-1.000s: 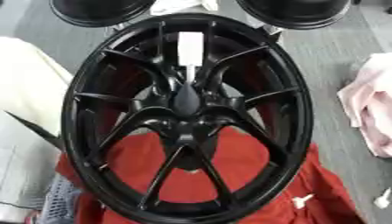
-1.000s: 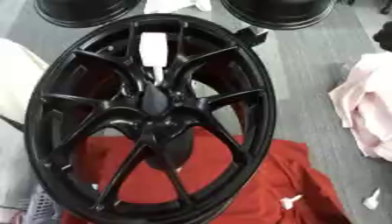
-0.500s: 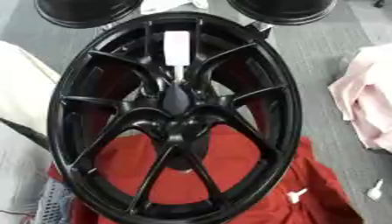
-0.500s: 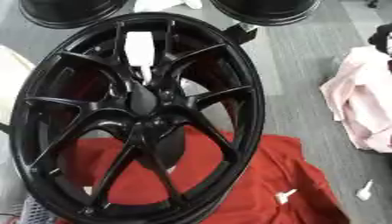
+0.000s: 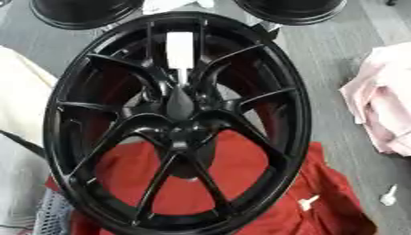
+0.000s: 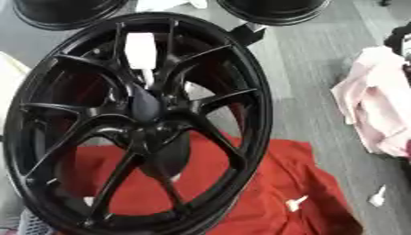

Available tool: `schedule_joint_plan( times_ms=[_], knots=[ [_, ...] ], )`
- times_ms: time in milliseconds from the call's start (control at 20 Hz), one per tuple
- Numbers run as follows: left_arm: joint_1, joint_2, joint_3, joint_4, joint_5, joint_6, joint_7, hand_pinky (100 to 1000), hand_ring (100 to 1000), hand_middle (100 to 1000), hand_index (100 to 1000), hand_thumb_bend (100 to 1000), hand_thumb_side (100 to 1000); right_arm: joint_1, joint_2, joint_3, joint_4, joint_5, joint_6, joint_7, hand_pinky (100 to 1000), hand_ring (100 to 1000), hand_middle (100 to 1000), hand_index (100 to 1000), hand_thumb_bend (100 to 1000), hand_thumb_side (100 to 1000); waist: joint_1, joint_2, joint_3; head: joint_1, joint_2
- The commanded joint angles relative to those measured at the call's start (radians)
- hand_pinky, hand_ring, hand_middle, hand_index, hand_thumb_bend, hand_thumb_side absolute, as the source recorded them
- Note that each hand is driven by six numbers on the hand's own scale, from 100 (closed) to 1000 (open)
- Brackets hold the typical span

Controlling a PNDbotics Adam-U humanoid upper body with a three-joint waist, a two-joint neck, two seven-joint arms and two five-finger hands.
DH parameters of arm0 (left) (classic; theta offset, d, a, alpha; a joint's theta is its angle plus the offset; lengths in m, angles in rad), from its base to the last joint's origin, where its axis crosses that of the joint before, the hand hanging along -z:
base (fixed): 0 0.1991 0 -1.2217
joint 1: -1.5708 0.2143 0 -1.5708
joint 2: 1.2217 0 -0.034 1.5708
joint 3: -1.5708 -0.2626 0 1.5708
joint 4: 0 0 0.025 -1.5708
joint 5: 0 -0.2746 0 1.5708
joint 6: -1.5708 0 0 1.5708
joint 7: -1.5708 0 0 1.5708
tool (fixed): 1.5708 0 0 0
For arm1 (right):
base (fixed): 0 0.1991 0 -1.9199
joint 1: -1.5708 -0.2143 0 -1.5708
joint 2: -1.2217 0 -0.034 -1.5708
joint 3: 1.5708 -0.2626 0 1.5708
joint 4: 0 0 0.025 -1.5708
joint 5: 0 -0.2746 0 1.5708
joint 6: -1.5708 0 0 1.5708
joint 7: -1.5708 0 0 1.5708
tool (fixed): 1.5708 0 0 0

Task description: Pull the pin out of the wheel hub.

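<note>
A large glossy black wheel hub (image 5: 178, 124) with several spokes fills most of both views, lying over a red cloth (image 5: 241, 183). A white pin (image 5: 180, 53) with a broad flat head and a thin stem stands in the hub's upper part, its stem running down toward the dark pointed centre cap (image 5: 178, 103). Neither of my hands shows in either view.
Two more black wheels (image 5: 84, 11) (image 5: 293, 9) lie at the far edge. A pink cloth (image 5: 384, 105) sits on the grey floor at the right. A pale cloth (image 5: 20, 137) lies at the left. Small white scraps (image 5: 388, 195) (image 5: 307, 202) lie near the red cloth.
The whole picture has slid left and slightly up, so the camera has moved. The pin and hub keep the same relation to each other.
</note>
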Motion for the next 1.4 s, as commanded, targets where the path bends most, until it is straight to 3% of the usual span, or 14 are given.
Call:
schedule_joint_plan(
  times_ms=[50, 300, 800, 1050, 1250, 1400],
  knots=[
    [-0.081, -0.017, -0.034, 0.066, -0.054, -0.029, -0.129, 818, 754, 696, 814, 100, 719, -0.003, -0.034, -0.001, -0.018, 0.002, 0.004, 0.004, 812, 687, 562, 606, 100, 595, -0.003, -0.019, 0.002, -0.003, 0.001],
    [-0.198, -0.100, -0.092, 0.208, -0.095, -0.082, -0.328, 832, 772, 721, 827, 100, 817, -0.001, -0.035, 0.003, -0.018, -0.002, 0.010, 0.007, 812, 687, 562, 605, 100, 601, -0.003, -0.022, 0.009, -0.005, -0.008],
    [-0.354, -0.253, -0.205, 0.477, -0.192, -0.196, -0.353, 835, 788, 742, 840, 100, 844, -0.003, -0.035, 0.009, -0.018, -0.007, 0.014, 0.015, 812, 687, 562, 605, 100, 604, -0.007, -0.027, 0.014, -0.006, -0.015],
    [-0.402, -0.310, -0.217, 0.529, -0.204, -0.173, -0.353, 852, 816, 770, 871, 100, 839, -0.005, -0.032, 0.014, -0.018, -0.008, 0.018, 0.019, 812, 687, 562, 605, 100, 606, -0.008, -0.027, 0.013, -0.008, -0.008],
    [-0.422, -0.340, -0.234, 0.545, -0.205, -0.139, -0.353, 890, 856, 807, 904, 103, 781, -0.008, -0.028, 0.017, -0.018, -0.012, 0.022, 0.023, 813, 687, 562, 605, 100, 616, -0.005, -0.027, 0.010, -0.010, -0.002],
    [-0.429, -0.352, -0.244, 0.554, -0.190, -0.123, -0.353, 913, 879, 828, 908, 179, 756, -0.010, -0.024, 0.020, -0.018, -0.015, 0.025, 0.024, 813, 687, 562, 605, 100, 621, -0.003, -0.027, 0.007, -0.012, 0.000]
  ],
)
